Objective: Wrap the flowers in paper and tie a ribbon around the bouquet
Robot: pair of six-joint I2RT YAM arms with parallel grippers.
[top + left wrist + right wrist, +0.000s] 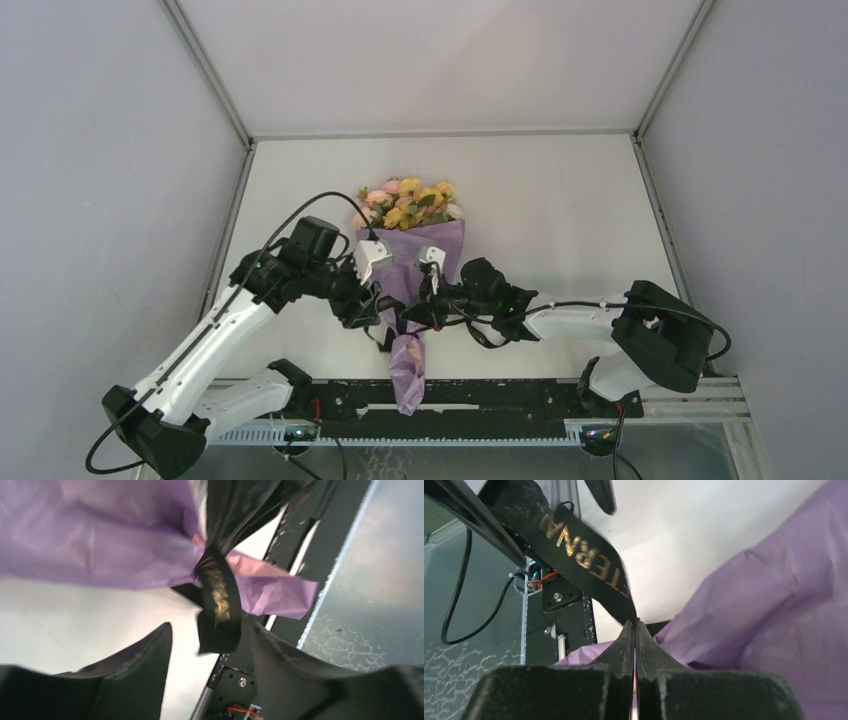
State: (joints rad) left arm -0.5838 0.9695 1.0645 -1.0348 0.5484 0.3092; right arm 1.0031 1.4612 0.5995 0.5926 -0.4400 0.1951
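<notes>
The right end effector (pixel 634 626) pinches the ribbon (pixel 584 565). The left end effector (pixel 211 629) is open, a ribbon end hanging between its fingers (pixel 135 665), beside the bouquet (pixel 425 250).

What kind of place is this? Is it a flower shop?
Probably a robot lab booth, not a shop: bare grey walls, a white table, and two robot arms bolted to a metal rail, around one bouquet.

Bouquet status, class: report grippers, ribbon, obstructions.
Left gripper open, ribbon tail ahead, ungripped. Right gripper shut on ribbon. Bouquet wrapped, ribbon cinched at its neck. No obstruction seen.
</notes>
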